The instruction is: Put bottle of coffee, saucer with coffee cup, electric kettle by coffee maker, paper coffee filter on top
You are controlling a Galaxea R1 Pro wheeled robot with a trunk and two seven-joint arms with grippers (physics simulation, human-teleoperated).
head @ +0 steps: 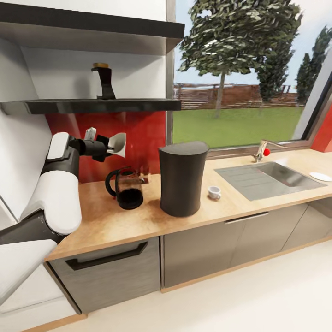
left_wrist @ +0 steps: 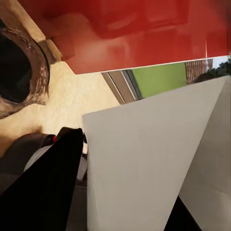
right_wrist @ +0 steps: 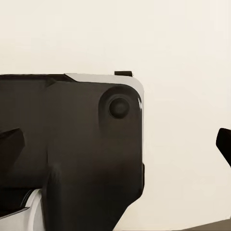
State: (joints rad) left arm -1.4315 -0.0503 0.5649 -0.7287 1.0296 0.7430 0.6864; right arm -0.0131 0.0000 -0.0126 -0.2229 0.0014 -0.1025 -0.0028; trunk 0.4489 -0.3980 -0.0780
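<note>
My left gripper (head: 109, 145) is shut on a white paper coffee filter (head: 118, 143), held in the air before the red wall, above the kitchen countertop (head: 106, 221). In the left wrist view the filter (left_wrist: 144, 163) sits beside a black finger (left_wrist: 53, 187). Below it stands a glass carafe (head: 125, 188) with a black handle, its mouth (left_wrist: 17, 72) seen from above. A tall dark vessel (head: 182, 177) stands beside it; I cannot tell which is the coffee maker. The bottle of coffee (head: 103, 82) is on the kitchen shelf (head: 92, 106). The coffee cup (head: 214, 192) rests on the counter; the saucer (head: 320, 176) lies right of the sink. My right gripper (right_wrist: 118, 144) is open.
A steel sink (head: 269, 177) with a tap (head: 261, 151) is inset in the counter under a large window. A second shelf (head: 92, 23) runs higher up. Grey cabinet fronts (head: 203, 249) with handles face a pale floor. The right wrist view shows a dark part of the robot's body (right_wrist: 72, 144).
</note>
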